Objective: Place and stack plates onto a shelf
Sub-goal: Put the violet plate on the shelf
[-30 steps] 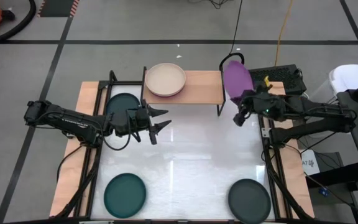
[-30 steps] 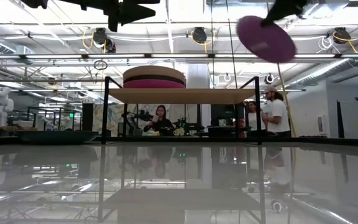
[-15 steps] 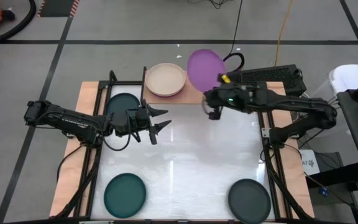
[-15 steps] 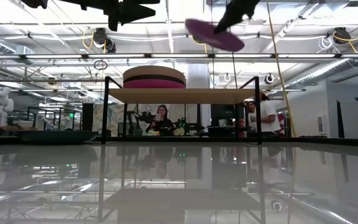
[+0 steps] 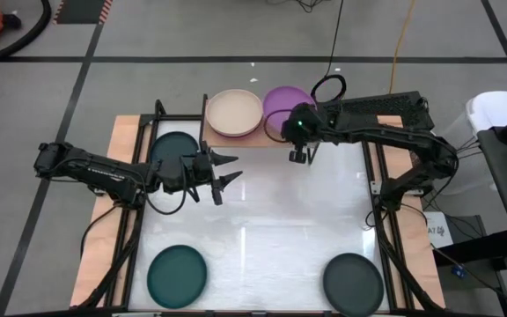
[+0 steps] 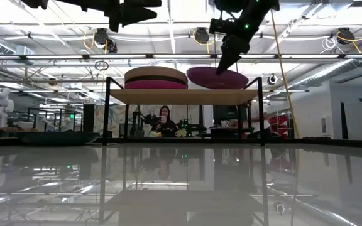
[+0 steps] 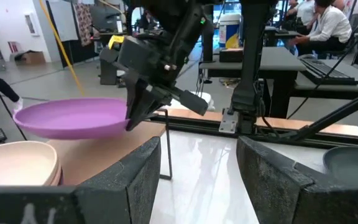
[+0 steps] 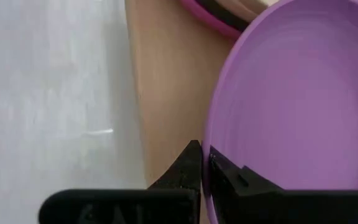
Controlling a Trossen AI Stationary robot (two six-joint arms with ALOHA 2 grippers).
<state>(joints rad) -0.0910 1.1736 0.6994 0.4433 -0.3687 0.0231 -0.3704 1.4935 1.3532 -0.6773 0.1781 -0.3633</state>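
A purple plate (image 5: 282,106) hangs level over the right half of the shelf (image 5: 267,137), close above its board, with my right gripper (image 5: 297,132) shut on it. Whether the plate touches the board, I cannot tell. On the shelf's left half stands a stack of plates (image 6: 156,78) with a beige plate (image 5: 233,113) on top. My left gripper (image 5: 229,172) waits open and level above the table's left centre, its fingers pointing at the table's right side. My right gripper pinches the purple plate's rim (image 8: 207,146) on its near side, one finger inside the bowl and one outside. The fingers (image 6: 222,63) slant down at it from the near right. The plate sits level in the hold, bowl up.
A dark teal plate (image 5: 176,146) lies on the table under my left arm. Another dark teal plate (image 5: 177,273) sits at the near left and a charcoal plate (image 5: 353,282) at the near right. People sit and stand in the room beyond the table.
My right gripper has swung toward the table's left and down, carrying the purple plate from beyond the shelf's right end to over its right half. The plate has tipped from steeply tilted to level.
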